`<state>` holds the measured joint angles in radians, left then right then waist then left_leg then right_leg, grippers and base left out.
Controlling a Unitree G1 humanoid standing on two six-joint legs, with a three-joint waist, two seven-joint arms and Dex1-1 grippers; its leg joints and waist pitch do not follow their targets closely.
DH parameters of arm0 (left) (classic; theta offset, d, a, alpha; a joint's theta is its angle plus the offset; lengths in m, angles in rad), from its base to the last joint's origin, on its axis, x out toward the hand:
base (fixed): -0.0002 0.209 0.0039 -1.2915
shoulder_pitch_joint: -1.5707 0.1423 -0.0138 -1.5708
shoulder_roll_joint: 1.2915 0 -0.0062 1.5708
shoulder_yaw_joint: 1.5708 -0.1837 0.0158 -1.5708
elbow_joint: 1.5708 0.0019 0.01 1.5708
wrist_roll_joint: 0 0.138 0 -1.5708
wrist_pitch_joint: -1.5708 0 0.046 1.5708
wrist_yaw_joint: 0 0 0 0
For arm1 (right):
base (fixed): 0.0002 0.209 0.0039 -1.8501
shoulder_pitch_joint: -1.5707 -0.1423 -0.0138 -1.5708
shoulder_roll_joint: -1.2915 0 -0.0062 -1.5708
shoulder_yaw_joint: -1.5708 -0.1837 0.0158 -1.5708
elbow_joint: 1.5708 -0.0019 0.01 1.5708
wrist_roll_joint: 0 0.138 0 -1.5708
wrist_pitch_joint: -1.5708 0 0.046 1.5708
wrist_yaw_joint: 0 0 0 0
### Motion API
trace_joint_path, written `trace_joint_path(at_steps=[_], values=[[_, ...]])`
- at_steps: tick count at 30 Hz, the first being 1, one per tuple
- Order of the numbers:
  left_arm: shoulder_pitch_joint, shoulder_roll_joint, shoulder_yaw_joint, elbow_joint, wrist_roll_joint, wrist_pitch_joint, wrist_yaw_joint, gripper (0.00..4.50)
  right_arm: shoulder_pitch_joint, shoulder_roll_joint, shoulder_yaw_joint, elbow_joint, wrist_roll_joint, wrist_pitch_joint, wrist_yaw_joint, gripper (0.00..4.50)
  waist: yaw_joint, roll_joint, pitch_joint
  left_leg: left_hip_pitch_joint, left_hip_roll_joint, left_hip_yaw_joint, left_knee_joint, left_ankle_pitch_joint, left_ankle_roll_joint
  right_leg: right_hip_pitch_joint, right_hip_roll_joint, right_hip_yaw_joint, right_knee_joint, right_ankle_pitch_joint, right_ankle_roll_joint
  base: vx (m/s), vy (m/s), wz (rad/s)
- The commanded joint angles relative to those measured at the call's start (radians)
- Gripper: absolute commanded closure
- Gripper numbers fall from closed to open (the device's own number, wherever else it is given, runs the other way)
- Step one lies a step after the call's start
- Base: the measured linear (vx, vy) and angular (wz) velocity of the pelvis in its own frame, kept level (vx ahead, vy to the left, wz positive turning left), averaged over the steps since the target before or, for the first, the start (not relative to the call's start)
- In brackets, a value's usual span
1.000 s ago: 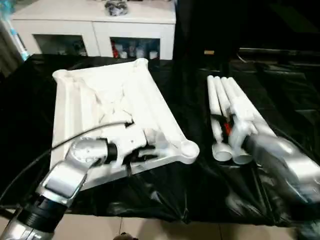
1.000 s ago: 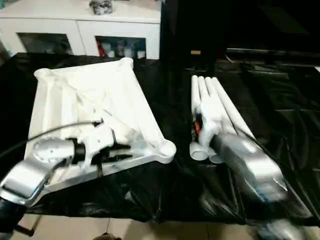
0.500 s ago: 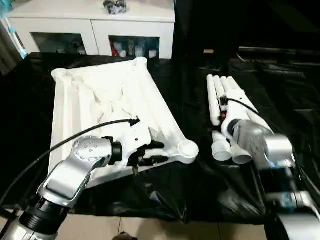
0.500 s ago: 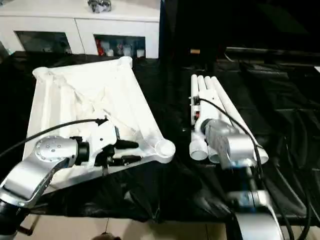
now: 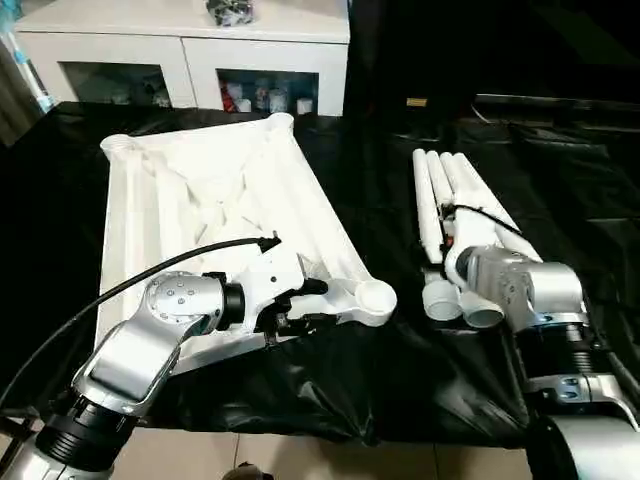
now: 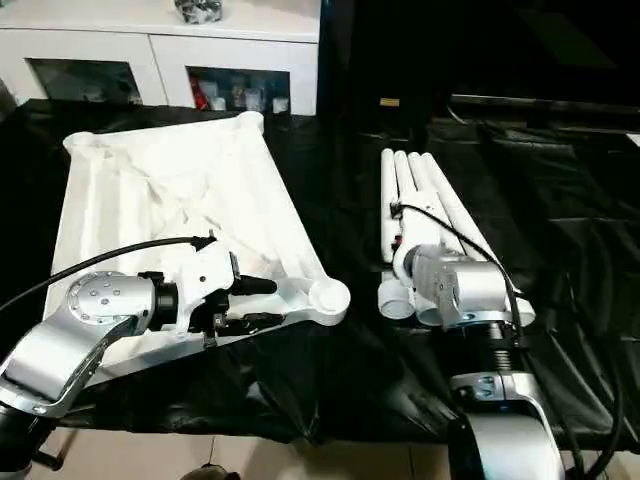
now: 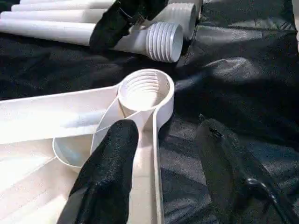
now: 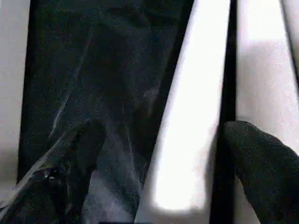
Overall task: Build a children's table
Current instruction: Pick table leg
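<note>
Top (image 5: pixel 215 200) flipped ribs-up on the black sheet (image 5: pixel 400 380) so sockets face up, left gripper (image 7: pixel 161 154) spread astride its rim, right gripper (image 8: pixel 154 154) spread wide over legs (image 5: pixel 455 205), probably to grab one.

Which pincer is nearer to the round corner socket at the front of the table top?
Left. The left pincer straddles the rim beside the corner socket; the right pincer is over the legs.
</note>
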<state>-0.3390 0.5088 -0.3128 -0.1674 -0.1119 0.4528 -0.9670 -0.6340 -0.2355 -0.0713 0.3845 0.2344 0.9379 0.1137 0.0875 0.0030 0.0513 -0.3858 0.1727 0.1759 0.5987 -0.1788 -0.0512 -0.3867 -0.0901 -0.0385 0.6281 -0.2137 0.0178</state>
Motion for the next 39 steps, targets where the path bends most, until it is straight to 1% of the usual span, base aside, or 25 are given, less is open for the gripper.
trace_joint_path(at_steps=[1,3,4,5,6,8,9,11,12,13,14,16,17,19,21,23,26,29,30,32,33,34,37,38,39], values=[[0.002,0.009,-0.009,-0.021,0.001,0.006,0.003,1.82,-0.015,0.002,-0.016,0.018,0.005,0.035,-0.003,0.0,-0.001,-0.007,-0.064,0.024,0.04,-0.006,-0.077,-0.136,-0.054,0.031,-0.043,0.034,-0.063,-0.088,-0.19,0.0,0.0,0.0],[-0.008,-0.022,0.019,-0.017,-0.01,-0.001,0.039,1.67,-0.024,0.011,-0.026,0.036,0.015,0.061,-0.001,0.0,-0.001,-0.011,-0.065,0.023,0.041,-0.006,-0.077,-0.133,-0.057,0.033,-0.043,0.034,-0.061,-0.079,-0.191,0.0,0.0,0.0],[-0.01,-0.025,0.021,-0.017,-0.01,-0.003,0.042,1.49,-0.027,0.012,-0.028,0.04,0.016,0.065,-0.001,0.28,0.0,-0.012,-0.064,0.023,0.04,-0.006,-0.078,-0.135,-0.057,0.033,-0.044,0.034,-0.062,-0.081,-0.19,0.0,0.0,0.0],[-0.01,-0.025,0.021,-0.017,-0.01,-0.003,0.042,1.43,-0.027,0.012,-0.028,0.04,0.016,0.065,-0.001,0.34,-0.001,-0.011,-0.064,0.023,0.04,-0.007,-0.078,-0.136,-0.058,0.033,-0.043,0.034,-0.062,-0.084,-0.189,0.0,0.0,0.0],[-0.012,-0.019,0.015,-0.018,-0.002,-0.009,0.04,1.43,-0.03,0.014,-0.029,0.048,0.016,0.069,0.001,0.34,0.0,-0.016,-0.064,0.022,0.041,-0.006,-0.078,-0.138,-0.058,0.033,-0.044,0.033,-0.063,-0.087,-0.187,0.0,0.0,0.0],[-0.011,-0.013,0.011,-0.018,0.016,-0.029,0.049,1.29,-0.038,0.014,-0.025,0.066,0.016,0.077,0.01,0.47,0.0,-0.014,-0.064,0.023,0.041,-0.008,-0.079,-0.143,-0.061,0.032,-0.044,0.033,-0.064,-0.1,-0.183,0.0,0.0,0.0],[-0.01,-0.012,0.011,-0.017,0.018,-0.033,0.051,1.16,-0.04,0.011,-0.016,0.073,0.015,0.081,0.021,0.61,0.0,-0.02,-0.063,0.022,0.041,-0.007,-0.079,-0.141,-0.062,0.033,-0.044,0.034,-0.064,-0.096,-0.179,0.0,0.0,0.0],[-0.011,-0.013,0.013,-0.015,0.022,-0.038,0.056,0.98,-0.042,0.012,-0.012,0.082,0.014,0.08,0.026,0.78,0.001,-0.017,-0.064,0.022,0.041,-0.007,-0.078,-0.133,-0.062,0.033,-0.045,0.034,-0.062,-0.087,-0.176,0.0,0.0,0.0],[-0.014,-0.014,0.015,-0.011,0.023,-0.039,0.06,0.83,-0.047,0.015,-0.018,0.099,0.017,0.081,0.028,0.93,0.001,-0.021,-0.064,0.022,0.041,-0.007,-0.079,-0.133,-0.063,0.033,-0.045,0.033,-0.062,-0.086,-0.178,0.0,0.0,0.0],[-0.015,-0.015,0.016,-0.01,0.024,-0.04,0.062,0.83,-0.05,0.016,-0.022,0.107,0.018,0.081,0.027,0.93,0.001,-0.019,-0.063,0.024,0.042,-0.007,-0.079,-0.138,-0.066,0.031,-0.045,0.033,-0.062,-0.091,-0.18,0.0,0.0,0.0],[-0.016,-0.016,0.017,-0.01,0.023,-0.039,0.064,0.59,-0.055,0.019,-0.032,0.121,0.02,0.081,0.022,1.16,0.001,-0.02,-0.063,0.024,0.041,-0.007,-0.079,-0.145,-0.069,0.031,-0.045,0.033,-0.063,-0.098,-0.181,0.0,0.0,0.0],[-0.014,-0.015,0.018,-0.013,0.02,-0.036,0.063,0.55,-0.062,0.023,-0.051,0.143,0.027,0.081,0.019,1.27,0.001,-0.021,-0.063,0.024,0.042,-0.007,-0.08,-0.144,-0.073,0.031,-0.045,0.034,-0.062,-0.094,-0.179,0.0,0.0,0.0],[-0.013,-0.012,0.019,-0.016,0.013,-0.033,0.058,0.55,-0.072,0.027,-0.079,0.177,0.038,0.075,0.013,1.27,0.001,-0.019,-0.063,0.025,0.041,-0.007,-0.08,-0.146,-0.074,0.031,-0.046,0.034,-0.062,-0.092,-0.18,0.0,0.0,0.0],[-0.012,-0.011,0.019,-0.015,0.014,-0.034,0.057,0.54,-0.074,0.027,-0.09,0.188,0.043,0.075,0.012,1.57,0.0,-0.021,-0.063,0.024,0.041,-0.007,-0.079,-0.153,-0.077,0.031,-0.045,0.033,-0.062,-0.085,-0.184,0.0,0.0,0.0],[-0.011,-0.009,0.016,-0.012,0.016,-0.04,0.058,0.54,-0.077,0.025,-0.101,0.204,0.046,0.074,0.015,1.63,0.001,-0.022,-0.064,0.024,0.041,-0.007,-0.079,-0.148,-0.076,0.032,-0.045,0.033,-0.061,-0.078,-0.184,0.0,0.0,0.0],[-0.013,-0.011,0.016,-0.003,0.017,-0.042,0.063,0.54,-0.075,0.023,-0.104,0.214,0.045,0.072,0.022,1.93,0.001,-0.022,-0.065,0.024,0.041,-0.007,-0.079,-0.143,-0.074,0.033,-0.044,0.032,-0.06,-0.07,-0.186,0.0,0.0,0.0],[-0.024,-0.025,0.026,0.019,0.015,-0.037,0.08,0.54,-0.076,0.02,-0.109,0.225,0.045,0.069,0.029,2.15,0.0,-0.021,-0.064,0.025,0.041,-0.007,-0.08,-0.157,-0.079,0.031,-0.044,0.032,-0.062,-0.084,-0.185,0.0,0.0,0.0],[-0.056,-0.06,0.046,0.067,0.021,-0.031,0.128,0.54,-0.078,0.019,-0.135,0.228,0.06,0.047,0.041,2.39,0.001,-0.017,-0.065,0.028,0.041,-0.008,-0.08,-0.177,-0.087,0.032,-0.046,0.033,-0.063,-0.095,-0.186,0.0,0.0,0.0],[-0.07,-0.075,0.055,0.08,0.021,-0.027,0.147,0.54,-0.079,0.018,-0.146,0.224,0.068,0.042,0.045,2.44,0.002,-0.019,-0.065,0.027,0.041,-0.007,-0.08,-0.177,-0.087,0.032,-0.045,0.033,-0.064,-0.088,-0.187,0.0,0.0,0.0],[-0.08,-0.086,0.062,0.089,0.02,-0.023,0.161,0.54,-0.079,0.018,-0.154,0.222,0.074,0.04,0.048,2.52,0.002,-0.018,-0.066,0.028,0.041,-0.008,-0.079,-0.175,-0.086,0.033,-0.045,0.033,-0.064,-0.075,-0.189,0.0,0.0,0.0],[-0.095,-0.101,0.07,0.099,0.014,-0.016,0.175,0.54,-0.079,0.017,-0.167,0.215,0.084,0.038,0.053,2.54,0.004,-0.013,-0.067,0.025,0.041,-0.01,-0.079,-0.165,-0.084,0.035,-0.046,0.032,-0.061,-0.063,-0.194,0.0,0.0,0.0],[-0.107,-0.115,0.078,0.108,0.008,-0.005,0.186,0.54,-0.079,0.016,-0.178,0.208,0.093,0.039,0.057,2.54,0.003,-0.012,-0.068,0.026,0.041,-0.008,-0.077,-0.158,-0.083,0.035,-0.045,0.032,-0.06,-0.044,-0.197,0.0,0.0,0.0],[-0.155,-0.175,0.104,0.151,-0.027,0.014,0.221,0.54,-0.061,0.001,-0.173,0.16,0.108,0.022,0.111,2.59,0.005,-0.016,-0.07,0.022,0.04,-0.009,-0.075,-0.136,-0.071,0.041,-0.045,0.031,-0.059,-0.012,-0.21,0.0,0.0,0.0],[-0.167,-0.193,0.113,0.163,-0.037,0.019,0.231,0.54,-0.055,-0.001,-0.173,0.144,0.113,0.013,0.128,2.59,0.006,-0.008,-0.071,0.022,0.038,-0.008,-0.073,-0.132,-0.07,0.041,-0.045,0.031,-0.056,-0.001,-0.213,0.0,0.0,0.0],[-0.185,-0.228,0.134,0.187,-0.047,0.023,0.27,0.54,-0.041,-0.002,-0.177,0.109,0.131,-0.012,0.163,2.6,0.008,-0.01,-0.07,0.024,0.038,-0.006,-0.071,-0.13,-0.067,0.039,-0.044,0.031,-0.059,0.009,-0.213,0.0,0.0,0.0]])
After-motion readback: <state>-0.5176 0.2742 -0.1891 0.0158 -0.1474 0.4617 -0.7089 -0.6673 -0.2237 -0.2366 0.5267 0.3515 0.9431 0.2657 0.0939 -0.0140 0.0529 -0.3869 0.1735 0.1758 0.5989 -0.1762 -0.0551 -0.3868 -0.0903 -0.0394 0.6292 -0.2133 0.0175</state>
